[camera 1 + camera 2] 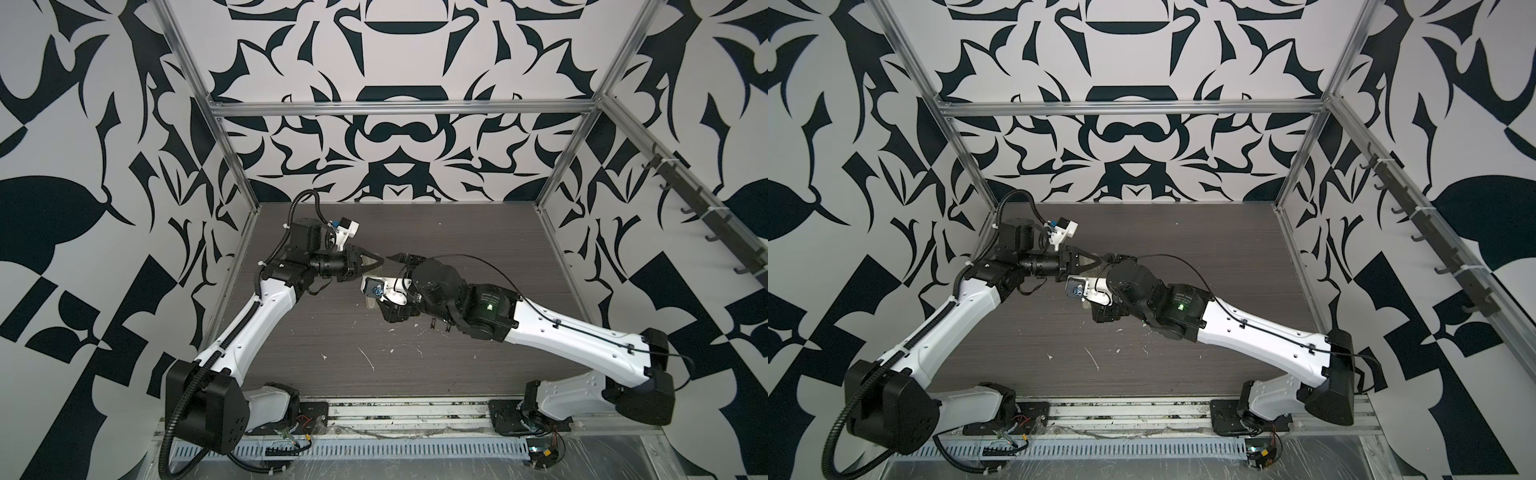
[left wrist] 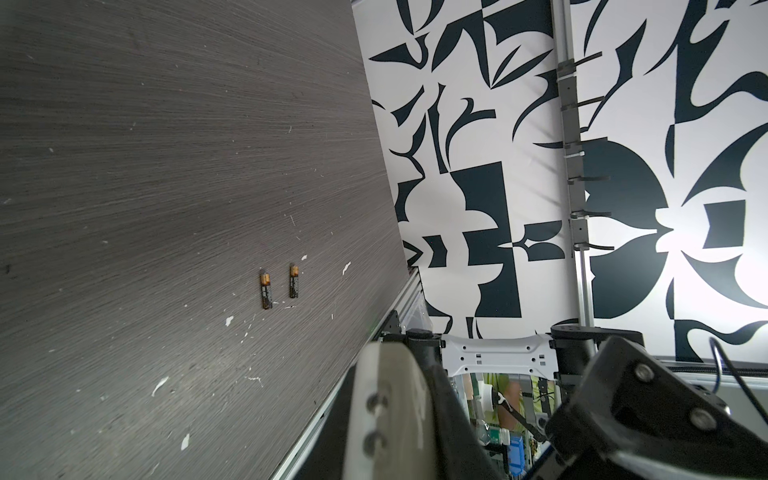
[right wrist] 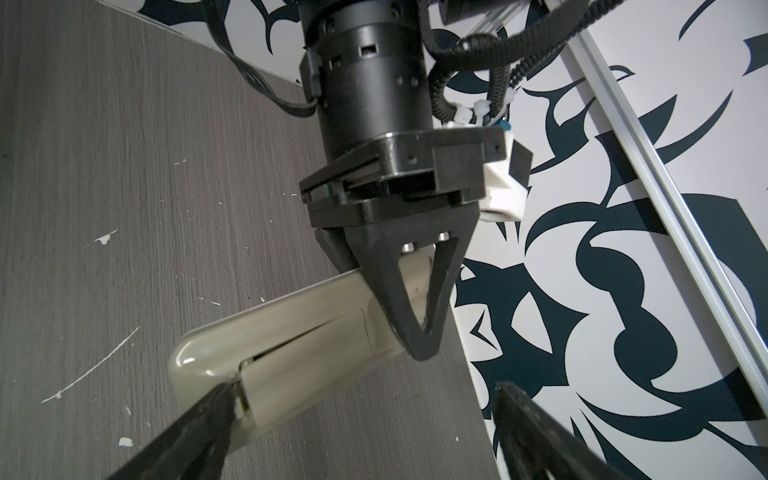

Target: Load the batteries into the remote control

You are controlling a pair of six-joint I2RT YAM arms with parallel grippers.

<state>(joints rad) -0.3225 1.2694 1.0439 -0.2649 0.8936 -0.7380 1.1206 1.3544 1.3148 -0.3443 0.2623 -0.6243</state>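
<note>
- Remote control [image 3: 299,332] where?
- Clamped at one end by left gripper [image 3: 419,349], above worktop [image 3: 83,208] middle.
- Right gripper [image 3: 368,386]?
- Spread wide, empty; one finger touches remote control's far end. Both batteries [image 2: 266,291] lie side by side on worktop.

My left gripper [image 3: 422,351] covers the far end of the remote control [image 3: 291,332], and the remote's button face shows in no view. Under the battery cover [image 3: 307,361], which sits ajar, I can make out only a dark slit. My right gripper [image 3: 365,386] shows blurred, with its fingers [image 3: 187,436] cut by the picture's edge. In both top views my right wrist [image 1: 432,282] hides nearly all of the remote. In the left wrist view my left gripper is a blur cut off at the edge, and the print on the batteries [image 2: 266,291] is too small to read.
</note>
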